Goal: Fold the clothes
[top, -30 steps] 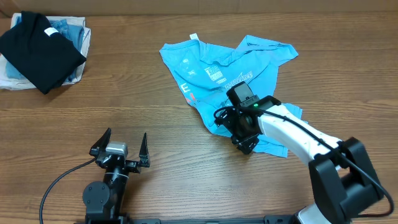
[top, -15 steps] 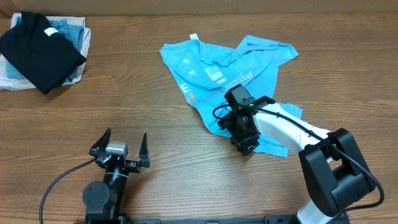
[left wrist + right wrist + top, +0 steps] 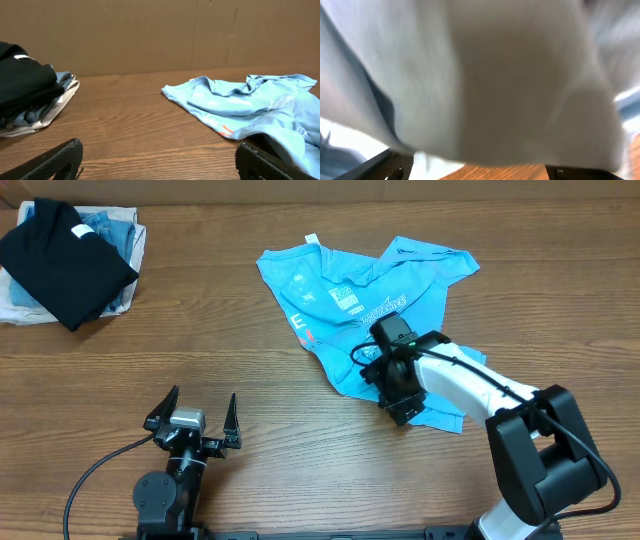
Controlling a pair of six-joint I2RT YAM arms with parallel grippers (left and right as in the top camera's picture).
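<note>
Overhead: we see crumpled sky-blue t-shirt (image 3: 345, 305) mid-tabletop (image 3: 280, 480). Right tool (image 3: 402, 408) is down on its lower hem, spread apart over cloth, likely to pinch edge. Left tool (image 3: 195, 423) sits well apart, spread wide, empty.

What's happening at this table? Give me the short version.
The robot is at work on a sky-blue t-shirt, which lies crumpled on the table. The right claw is down at the shirt's near edge, jaws wide apart, cloth filling its camera view; no grip shows. The left claw sits open near the front, away from the shirt. A black folded shirt rests on a pile at the far left.
</note>
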